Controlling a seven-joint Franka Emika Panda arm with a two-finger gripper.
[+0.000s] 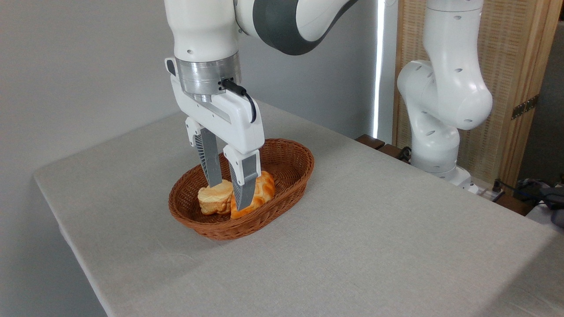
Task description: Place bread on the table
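The bread (213, 200), a small pale round bun, lies in the left half of a brown wicker basket (288, 174) on the cloth-covered table (374, 246). My gripper (228, 196) points straight down above the basket and is open. One finger is above the bun and the other above an orange braided loaf (264, 187). The bun sits below the fingers. Whether the pads touch it is unclear.
The arm's white base (434, 145) stands at the table's far right edge, beside a wooden screen (511, 79). Cables and a dark object (546, 196) lie off the table at the right. Grey cloth stretches in front of and to the right of the basket.
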